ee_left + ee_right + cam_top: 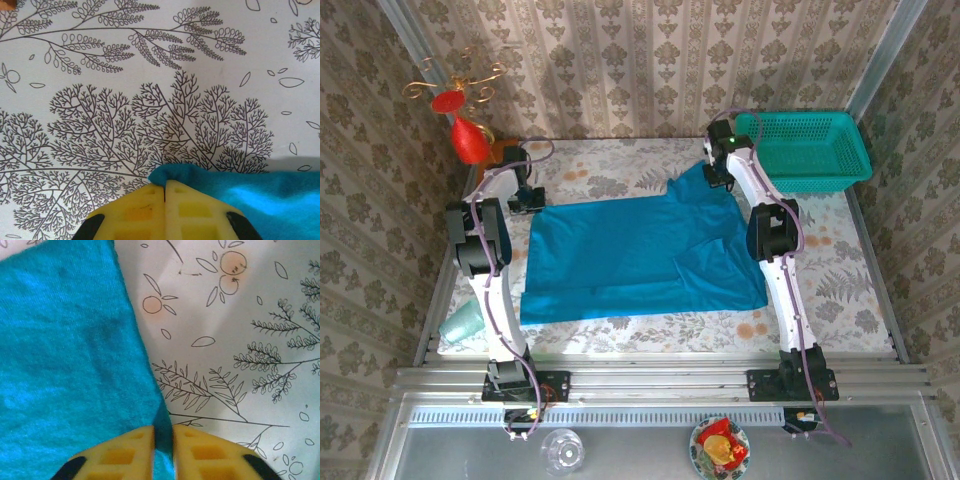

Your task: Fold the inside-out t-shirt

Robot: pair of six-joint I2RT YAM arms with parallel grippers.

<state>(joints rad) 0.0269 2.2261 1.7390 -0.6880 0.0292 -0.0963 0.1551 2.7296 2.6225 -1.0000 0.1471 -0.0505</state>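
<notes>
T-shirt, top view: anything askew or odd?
The t-shirt isn't lying flat. Its far right corner is pulled into a peak where the right gripper pinches its edge, and a diagonal fold runs down its right side. The left gripper pinches the far left corner. No spill or damage visible.

Damask wallpaper walls (640, 60); leaf-print tablecloth (840, 270); aluminium rail (660, 378) along near edge.
</notes>
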